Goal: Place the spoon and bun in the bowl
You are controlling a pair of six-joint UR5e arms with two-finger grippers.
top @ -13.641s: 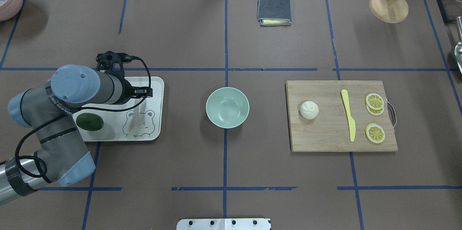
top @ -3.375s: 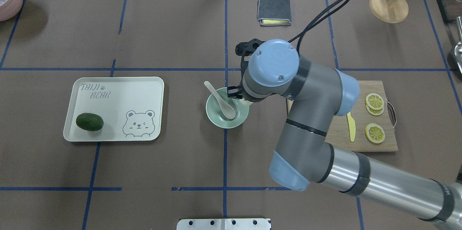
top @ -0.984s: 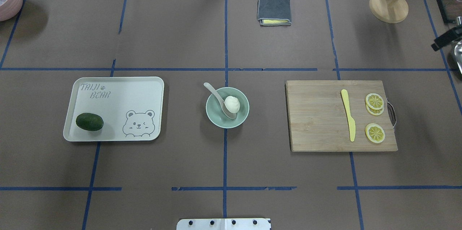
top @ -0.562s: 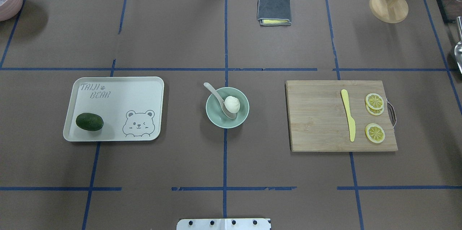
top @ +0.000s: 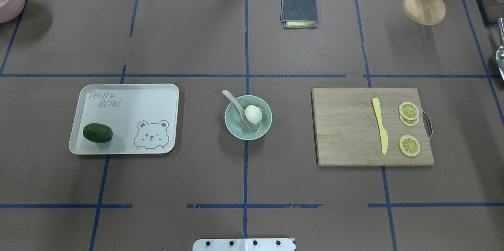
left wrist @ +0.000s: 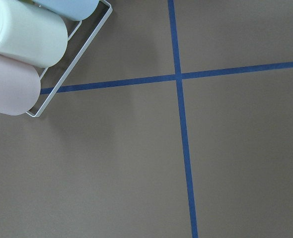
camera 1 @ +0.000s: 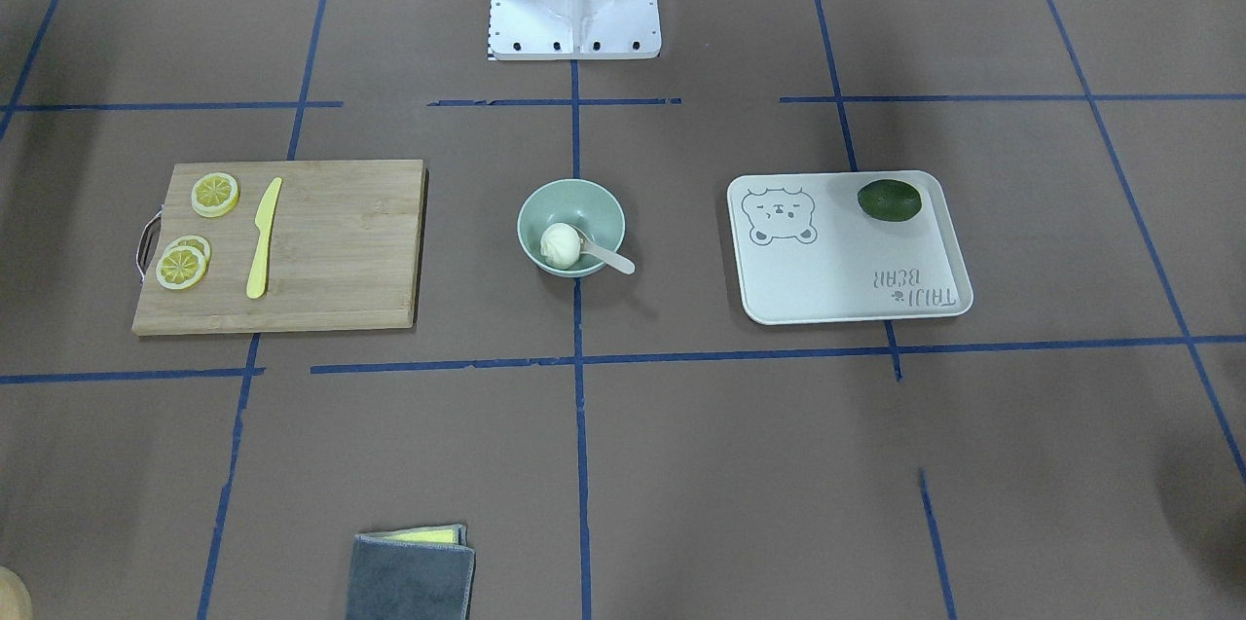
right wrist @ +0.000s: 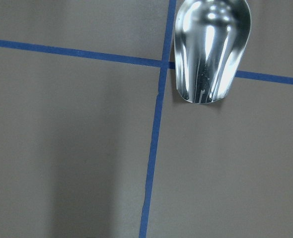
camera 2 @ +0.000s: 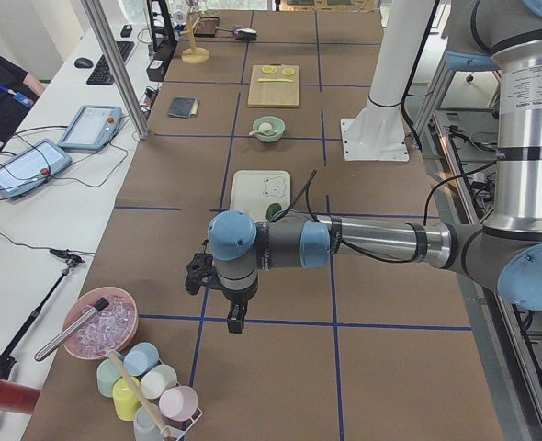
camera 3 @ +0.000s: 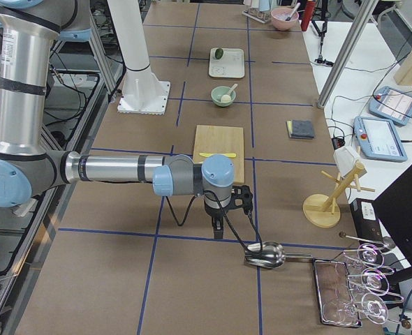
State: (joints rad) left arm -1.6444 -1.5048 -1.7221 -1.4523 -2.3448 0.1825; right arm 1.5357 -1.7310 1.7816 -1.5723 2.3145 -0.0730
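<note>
The left tool (camera 2: 235, 320) is held high over the bare counter (top: 244, 180) at the robot's left end, near a rack of pastel cups (left wrist: 25, 32). It is seen only from the side, so whether its jaws are apart or together cannot be told. The same is true of the right tool (camera 3: 218, 225), which is held at the opposite end, just beside a metal scoop (right wrist: 209, 49). Nothing is seen carried by either.

Well apart from both, at mid-counter, the bowl (top: 258, 132) is found with the bun (top: 253, 113) resting inside it. The spoon (top: 236, 106) is laid there too, its scoop down beside the bun and its handle leaning out over the rim. On the cutting board (top: 342, 132) only the yellow knife (top: 380, 125) and the lemon slices (top: 408, 145) are left, and on the tray (top: 130, 105) only the dark green oval fruit (top: 97, 132).

Both placements are judged done, so the task is taken as complete. No further grasp is called for; at most, the arms are to be kept clear of the bowl so that the overhanging handle is not knocked.
</note>
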